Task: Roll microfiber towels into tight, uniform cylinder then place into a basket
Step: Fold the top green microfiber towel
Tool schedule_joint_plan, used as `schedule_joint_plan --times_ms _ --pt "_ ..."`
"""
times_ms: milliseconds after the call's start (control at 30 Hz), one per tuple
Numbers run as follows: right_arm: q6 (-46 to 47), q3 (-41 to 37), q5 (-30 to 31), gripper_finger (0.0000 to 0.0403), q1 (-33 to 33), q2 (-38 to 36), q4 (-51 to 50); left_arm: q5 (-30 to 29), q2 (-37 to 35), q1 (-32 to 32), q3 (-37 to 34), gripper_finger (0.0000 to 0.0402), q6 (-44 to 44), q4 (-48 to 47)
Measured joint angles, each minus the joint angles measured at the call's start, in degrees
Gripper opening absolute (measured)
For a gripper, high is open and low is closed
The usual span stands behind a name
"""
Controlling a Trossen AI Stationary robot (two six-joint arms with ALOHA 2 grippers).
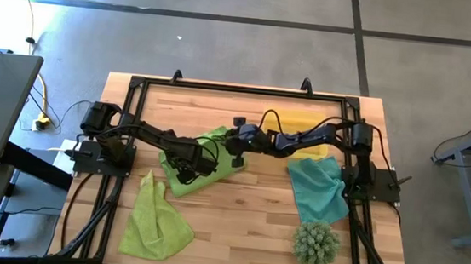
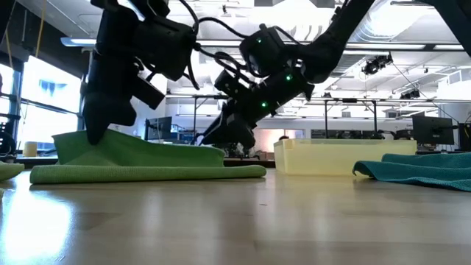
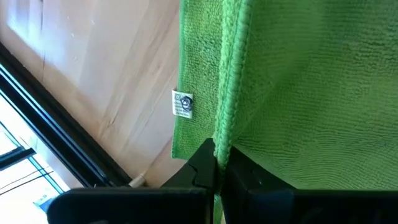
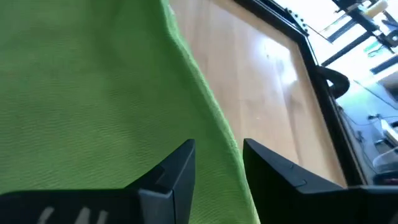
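Nearest the low camera, a lime-green towel [image 2: 147, 173] lay partly folded at mid-table. Left gripper [image 3: 219, 167] was clamped on its raised hem. Right gripper [image 4: 217, 163] stood parted astride the far edge. Teal towel [image 1: 318, 189] lay just beside the yellow basket [image 2: 316, 158]; a second green towel [image 1: 153, 219] lay near the front-left edge.
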Motion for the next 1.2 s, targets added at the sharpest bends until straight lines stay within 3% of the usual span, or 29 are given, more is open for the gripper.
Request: schedule_joint_plan --times_ms 133,300,700,1000,1200 --pt "4.7 0.0 -5.5 0.0128 -1.5 0.0 -2.0 0.0 0.0 0.0 0.0 0.0000 0.0 0.0" --pt "6.6 0.0 -8.1 0.0128 -1.4 0.0 -2.6 -0.7 0.0 0.0 0.0 0.0007 0.0 -0.1" --pt "6.7 0.0 -8.2 0.0128 -1.0 0.0 -5.5 -2.4 0.0 0.0 0.0 0.0103 -0.2 -2.0" --pt "14.6 0.0 -8.2 0.0128 -0.9 0.0 -12.1 -2.9 0.0 0.0 0.0 0.0103 -6.8 -15.4" --pt "20.4 0.0 -8.2 0.0128 0.0 0.0 -16.2 3.0 0.0 0.0 0.0 0.0102 -4.4 -6.7"
